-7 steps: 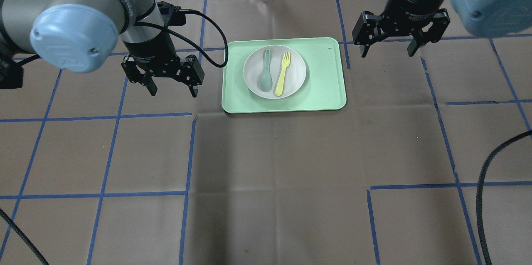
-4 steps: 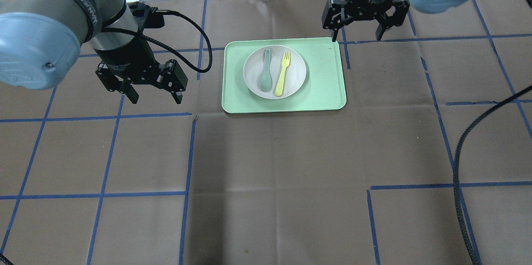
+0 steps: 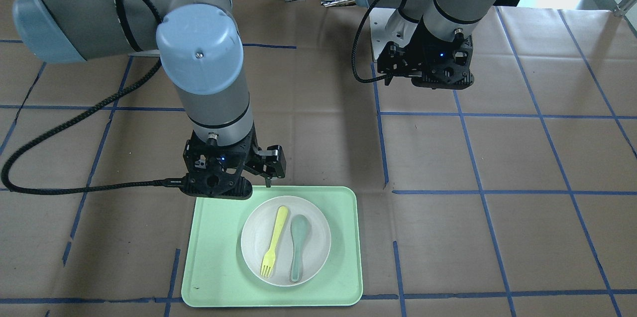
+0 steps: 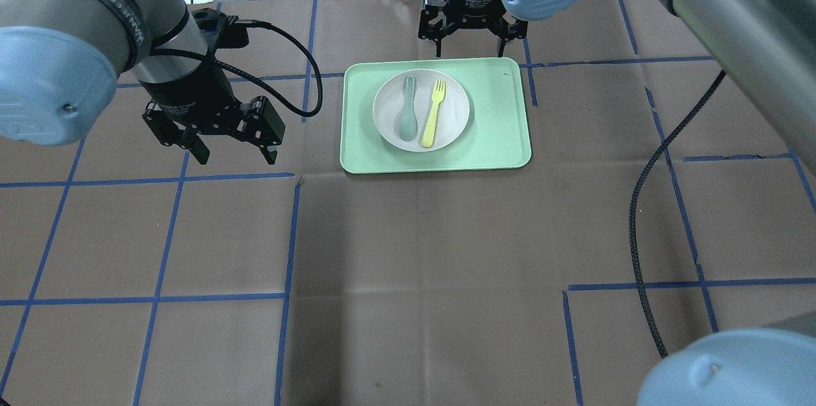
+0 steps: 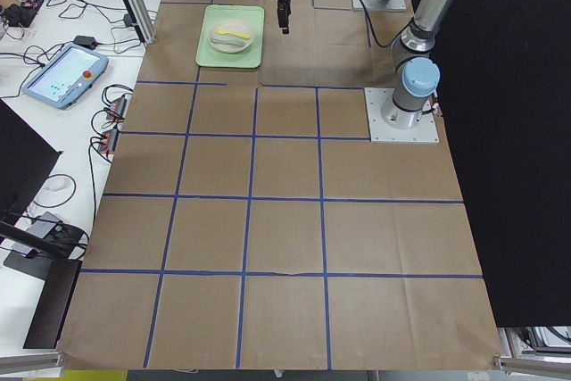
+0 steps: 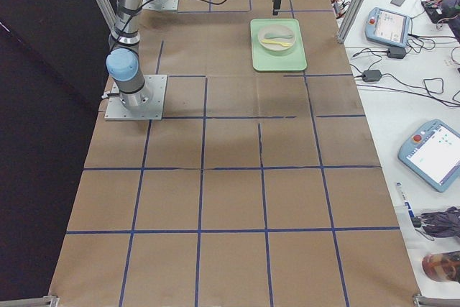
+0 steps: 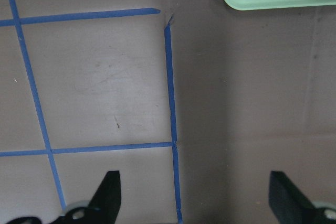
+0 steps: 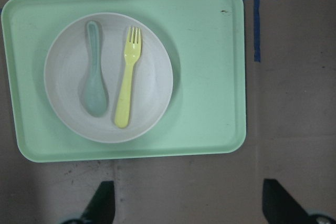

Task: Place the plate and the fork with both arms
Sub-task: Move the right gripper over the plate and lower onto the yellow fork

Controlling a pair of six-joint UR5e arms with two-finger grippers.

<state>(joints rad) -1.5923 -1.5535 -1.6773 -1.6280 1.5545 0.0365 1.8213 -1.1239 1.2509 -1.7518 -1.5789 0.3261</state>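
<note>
Overhead exterior, one plate (image 4: 454, 106), one fork (image 4: 433, 112)

Bright even overhead light; soft faint shadows; all views sharp, no glare.

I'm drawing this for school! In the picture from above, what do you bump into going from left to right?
left end effector → spoon → fork → black cable. The plate, tray and right end effector overlap these, so they are left out.
</note>
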